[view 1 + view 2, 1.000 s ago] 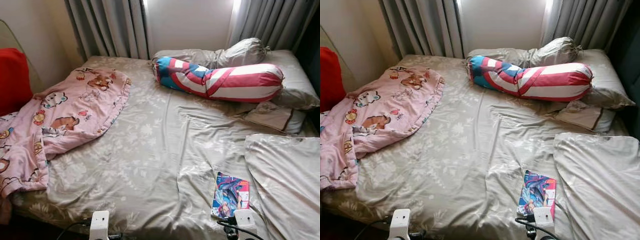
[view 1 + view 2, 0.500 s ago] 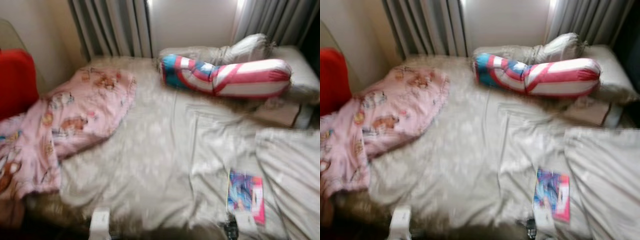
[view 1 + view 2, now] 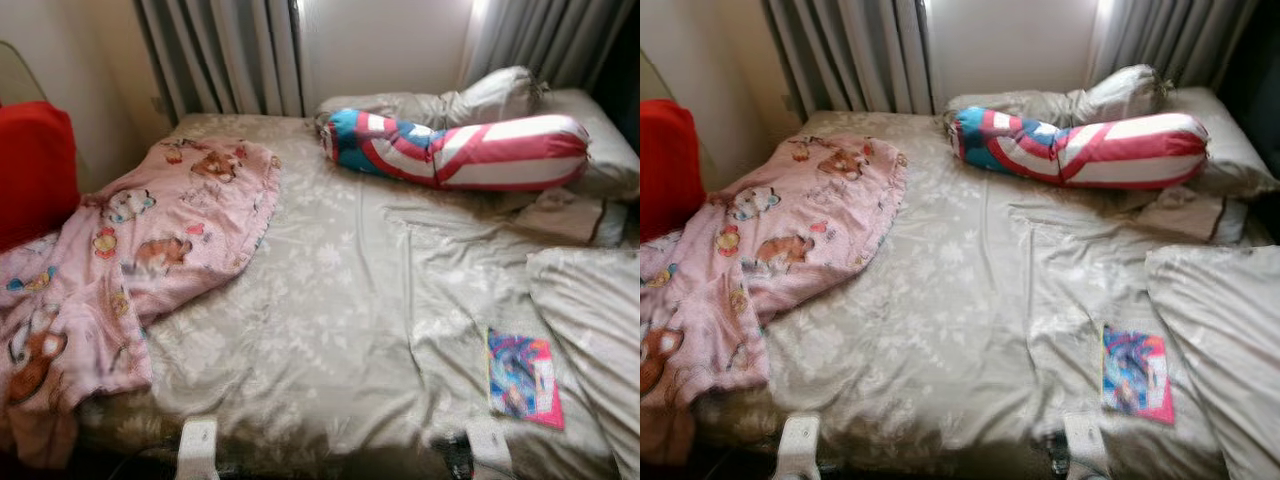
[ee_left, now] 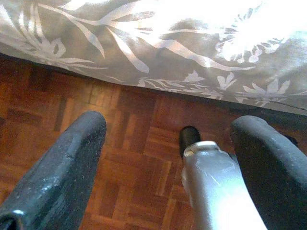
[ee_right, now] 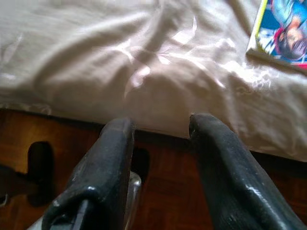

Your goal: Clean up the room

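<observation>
Book [image 3: 520,377] is seen lying flat near the bed's [image 3: 330,300] front right corner. Both the left end effector [image 4: 168,163] and right end effector [image 5: 158,167] are held spread and empty below the bed's front edge. A move left is judged underway, away from the book and towards the pink blanket.

Head cameras: look forward and down from the near foot of the bed [image 3: 330,290], facing the far curtains [image 3: 230,50].
Stereo overlap: both eyes share the pink blanket [image 3: 770,230] at left, the striped bolster [image 3: 460,150] far right and the comic book [image 3: 1135,372] near right.
Left wrist camera: close above the parquet floor [image 4: 134,158], facing the bed's near edge past its open left gripper [image 4: 168,167].
Right wrist camera: close to the same edge, looking past the right gripper [image 5: 160,163]; shares the comic book.
</observation>
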`<state>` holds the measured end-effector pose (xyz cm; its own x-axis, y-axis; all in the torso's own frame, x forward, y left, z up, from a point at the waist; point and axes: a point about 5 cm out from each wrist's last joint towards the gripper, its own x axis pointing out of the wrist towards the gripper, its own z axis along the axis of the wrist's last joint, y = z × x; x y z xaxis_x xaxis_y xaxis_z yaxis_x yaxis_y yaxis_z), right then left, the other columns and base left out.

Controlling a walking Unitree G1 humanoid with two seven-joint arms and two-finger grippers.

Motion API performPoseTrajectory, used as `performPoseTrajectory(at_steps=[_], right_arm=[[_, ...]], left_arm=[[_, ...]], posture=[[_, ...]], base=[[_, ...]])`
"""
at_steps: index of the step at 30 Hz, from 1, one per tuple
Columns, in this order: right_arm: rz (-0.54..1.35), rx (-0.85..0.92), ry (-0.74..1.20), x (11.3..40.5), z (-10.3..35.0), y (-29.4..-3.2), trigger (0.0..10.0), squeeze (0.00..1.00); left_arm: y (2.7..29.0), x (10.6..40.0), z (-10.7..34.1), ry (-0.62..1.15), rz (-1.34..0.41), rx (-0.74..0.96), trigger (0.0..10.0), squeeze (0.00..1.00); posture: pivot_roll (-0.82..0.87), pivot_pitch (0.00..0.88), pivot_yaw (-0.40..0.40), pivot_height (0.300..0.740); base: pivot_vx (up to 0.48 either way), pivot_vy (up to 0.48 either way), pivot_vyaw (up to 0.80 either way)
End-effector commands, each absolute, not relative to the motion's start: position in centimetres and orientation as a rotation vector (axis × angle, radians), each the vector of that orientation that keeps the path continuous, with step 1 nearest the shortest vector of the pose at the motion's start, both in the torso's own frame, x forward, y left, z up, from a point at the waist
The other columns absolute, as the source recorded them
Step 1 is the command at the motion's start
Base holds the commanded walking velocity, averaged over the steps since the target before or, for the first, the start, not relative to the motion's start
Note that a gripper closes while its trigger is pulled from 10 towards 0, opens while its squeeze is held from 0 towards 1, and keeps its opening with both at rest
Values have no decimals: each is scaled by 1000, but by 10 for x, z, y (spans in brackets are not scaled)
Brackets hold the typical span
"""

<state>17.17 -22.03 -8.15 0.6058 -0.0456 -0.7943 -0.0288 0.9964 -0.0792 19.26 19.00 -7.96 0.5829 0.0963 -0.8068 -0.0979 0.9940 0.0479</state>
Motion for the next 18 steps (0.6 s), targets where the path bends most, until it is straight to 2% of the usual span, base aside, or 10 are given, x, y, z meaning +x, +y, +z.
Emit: performPoseTrajectory(at_steps=[1,18], right_arm=[[9,-80,914,175,-82,-214,10000,0],[18,-90,924,174,-82,-213,10000,0]], left_arm=[[198,189,-80,955,129,11,10000,0],[198,188,-81,959,126,11,10000,0]], posture=[[-91,5,18,740],[-95,4,19,740]], base=[[0,368,0],[0,367,0]])
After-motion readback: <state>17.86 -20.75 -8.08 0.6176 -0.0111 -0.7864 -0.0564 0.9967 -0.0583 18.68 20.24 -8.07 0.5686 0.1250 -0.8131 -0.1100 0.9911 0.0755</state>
